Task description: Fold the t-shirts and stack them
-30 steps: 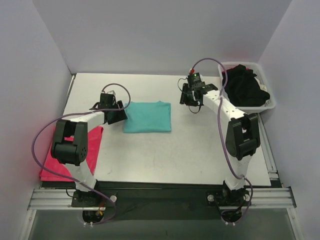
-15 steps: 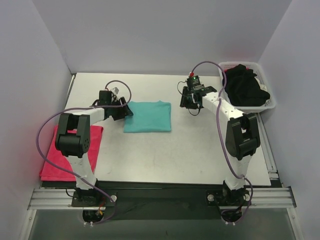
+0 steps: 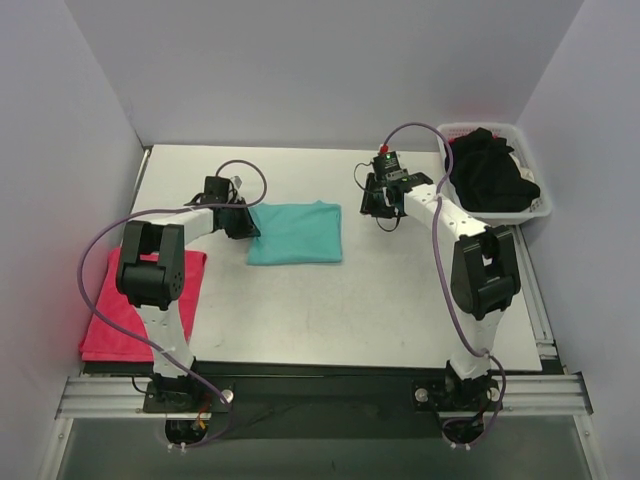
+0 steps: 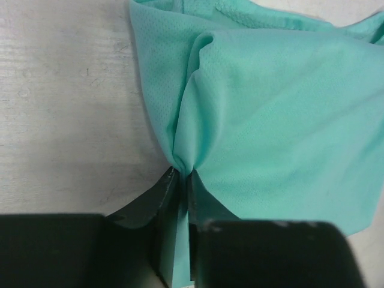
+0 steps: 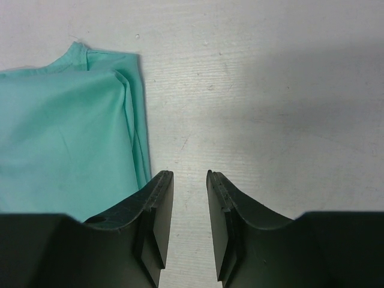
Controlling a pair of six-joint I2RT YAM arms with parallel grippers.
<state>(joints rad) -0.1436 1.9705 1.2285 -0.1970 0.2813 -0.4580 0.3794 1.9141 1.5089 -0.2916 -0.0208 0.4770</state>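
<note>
On the surface [image 3: 400, 300] the folded teal-green t-shirt [image 3: 297, 233] lay left of centre, its long axis running side to side. The left fingers [image 3: 245, 224] were pinched on its left edge, bunching the cloth, so that arm was the nearer. The right fingers [image 3: 379, 210], slightly spread and empty, hung near its far right corner, not touching it.

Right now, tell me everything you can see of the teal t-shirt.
The teal t-shirt is thin, finely meshed cloth, folded into a rough rectangle and lying flat on the table near its middle. Its left edge is bunched into wrinkles where the left gripper pinches it. The right gripper stands open off its right edge, not touching.
</note>
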